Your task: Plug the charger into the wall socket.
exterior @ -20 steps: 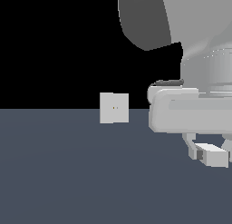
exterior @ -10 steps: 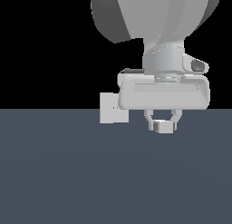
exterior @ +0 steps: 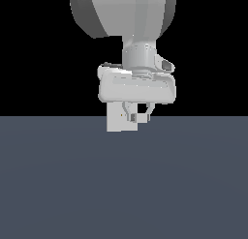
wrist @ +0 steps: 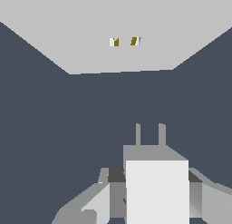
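Note:
The wall socket (exterior: 114, 124) is a pale upright square plate standing on the dark floor, partly hidden behind my hand in the exterior view. In the wrist view the socket (wrist: 81, 32) is large, with two small yellowish holes (wrist: 124, 41) at its centre. My gripper (exterior: 138, 115) is shut on the charger (exterior: 141, 118), an off-white block held just above the floor, in front of the plate. In the wrist view the charger (wrist: 157, 191) sits between my fingers (wrist: 103, 198), its two prongs (wrist: 149, 134) pointing at the socket, a gap of floor between them, offset sideways from the holes.
The dark blue-grey floor (exterior: 121, 185) runs flat all around the socket. The arm's big pale body (exterior: 126, 15) hangs above the hand. The background is black.
The arm has swung to the exterior view's left with the charger in its grip. It now stands in front of the socket plate and covers part of it.

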`<state>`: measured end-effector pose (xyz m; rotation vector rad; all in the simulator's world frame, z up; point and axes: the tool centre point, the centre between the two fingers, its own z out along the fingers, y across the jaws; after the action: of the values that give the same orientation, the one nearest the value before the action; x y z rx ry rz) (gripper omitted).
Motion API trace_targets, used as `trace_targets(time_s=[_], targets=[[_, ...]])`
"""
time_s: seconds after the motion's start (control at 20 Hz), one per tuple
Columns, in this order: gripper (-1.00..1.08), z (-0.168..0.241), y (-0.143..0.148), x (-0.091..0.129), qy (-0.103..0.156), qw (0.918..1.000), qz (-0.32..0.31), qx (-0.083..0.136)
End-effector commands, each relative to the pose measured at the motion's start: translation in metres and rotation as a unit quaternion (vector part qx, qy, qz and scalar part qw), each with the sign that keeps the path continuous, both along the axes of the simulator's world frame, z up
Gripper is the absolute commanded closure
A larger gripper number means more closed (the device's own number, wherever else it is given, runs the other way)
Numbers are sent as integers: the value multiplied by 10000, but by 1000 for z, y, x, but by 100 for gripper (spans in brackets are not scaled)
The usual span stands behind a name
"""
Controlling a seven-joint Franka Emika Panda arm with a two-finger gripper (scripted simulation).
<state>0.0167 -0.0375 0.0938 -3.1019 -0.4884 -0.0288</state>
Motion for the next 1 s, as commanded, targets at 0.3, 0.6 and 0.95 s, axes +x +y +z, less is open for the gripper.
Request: trace_targets(time_s=[0.3,0.6,0.95], targets=[[108,7,16,9,5,9997,250,6],[108,6,15,8,5,9997,234,6],[108,6,18,16,5,9997,234,6]])
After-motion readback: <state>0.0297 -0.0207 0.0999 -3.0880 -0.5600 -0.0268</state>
